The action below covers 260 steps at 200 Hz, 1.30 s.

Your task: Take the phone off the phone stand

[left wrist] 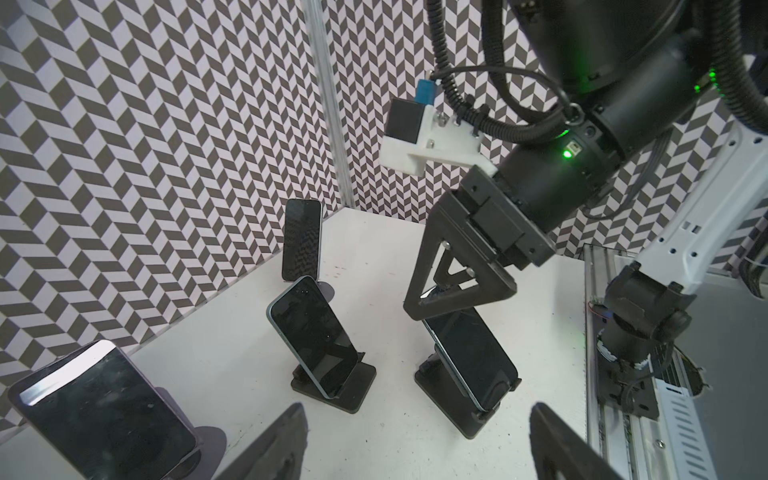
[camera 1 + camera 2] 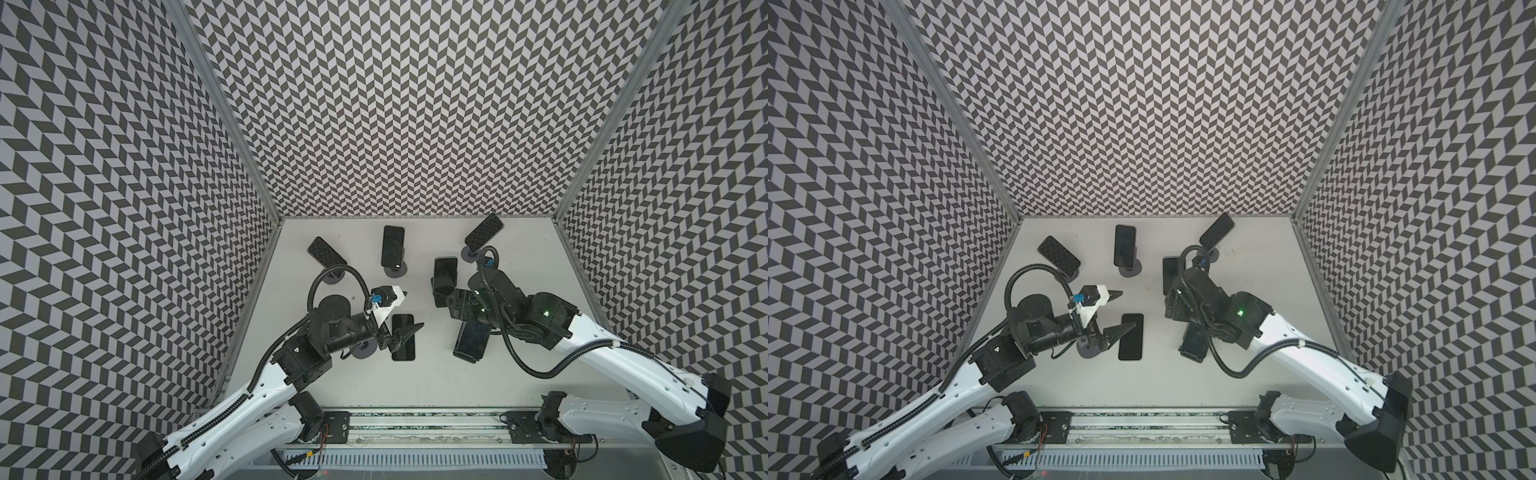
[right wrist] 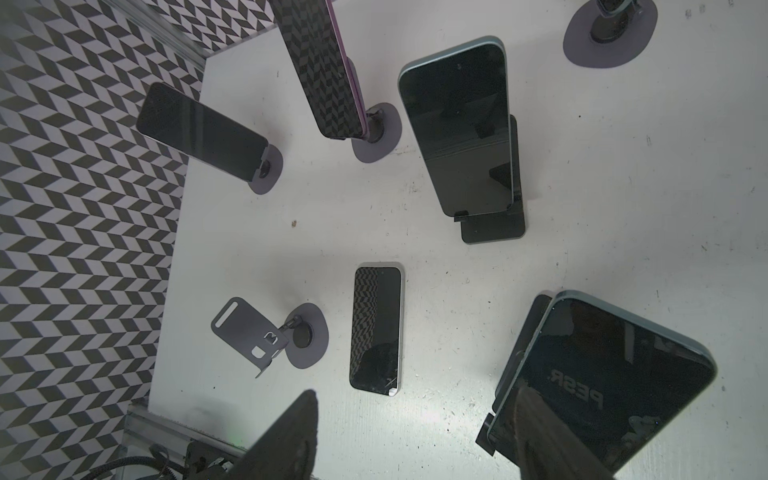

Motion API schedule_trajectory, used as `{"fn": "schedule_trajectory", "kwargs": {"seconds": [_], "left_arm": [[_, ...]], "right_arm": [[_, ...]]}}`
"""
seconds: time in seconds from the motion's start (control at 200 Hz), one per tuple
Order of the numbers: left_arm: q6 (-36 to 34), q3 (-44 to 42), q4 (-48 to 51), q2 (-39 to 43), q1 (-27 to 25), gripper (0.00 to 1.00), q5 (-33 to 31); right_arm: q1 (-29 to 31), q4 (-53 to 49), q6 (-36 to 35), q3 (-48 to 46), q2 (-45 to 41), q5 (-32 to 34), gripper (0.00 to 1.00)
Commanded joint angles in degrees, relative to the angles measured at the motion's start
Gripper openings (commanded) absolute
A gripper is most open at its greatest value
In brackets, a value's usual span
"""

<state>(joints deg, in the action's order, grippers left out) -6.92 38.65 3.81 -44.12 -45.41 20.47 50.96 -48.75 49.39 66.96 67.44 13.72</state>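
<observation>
One phone [image 3: 376, 328] off its stand [image 3: 249, 332], flat on surface [image 3: 582, 270]; five to go. My left fingers [image 1: 270, 449] apart, empty; right fingers [image 3: 286, 436] apart at next phone [image 3: 615, 374].

The phone [image 3: 377, 328] has a glossy glass screen. The phone stand [image 3: 241, 332] looks like matt grey metal. The table [image 3: 582, 257] is matt white and scuffed.

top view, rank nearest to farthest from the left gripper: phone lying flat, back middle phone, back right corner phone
1. phone lying flat, partly under the left gripper, toward the front.
2. back middle phone, farther back, slightly to the left.
3. back right corner phone, far across on the right.
</observation>
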Motion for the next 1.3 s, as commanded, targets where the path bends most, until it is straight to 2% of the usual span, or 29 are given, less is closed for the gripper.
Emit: {"fn": "schedule_trajectory", "kwargs": {"seconds": [0.0,0.3,0.536,1.101,1.297], "left_arm": [[-4.1,-0.9,-1.9,1.0,-0.5,0.84,4.9],[-6.9,-4.2,-5.9,1.8,-0.5,0.84,9.0],[-7.9,-3.9,-7.2,-0.9,-0.5,0.84,10.8],[-10.1,-4.9,-10.6,-6.0,-3.3,0.85,11.3],[-9.0,-4.1,-10.7,-7.4,-4.1,0.85,11.6]], "right_arm": [[0.7,-0.9,2.7,2.0,1.0,1.2,0.73],[1.1,-3.8,5.4,1.2,0.9,2.6,0.73],[1.1,-5.2,7.6,-1.1,-0.6,3.3,0.73],[1.1,-10.3,16.2,-6.1,-2.2,5.3,0.74],[1.1,-11.7,17.8,-6.1,-0.2,5.4,0.75]]}}
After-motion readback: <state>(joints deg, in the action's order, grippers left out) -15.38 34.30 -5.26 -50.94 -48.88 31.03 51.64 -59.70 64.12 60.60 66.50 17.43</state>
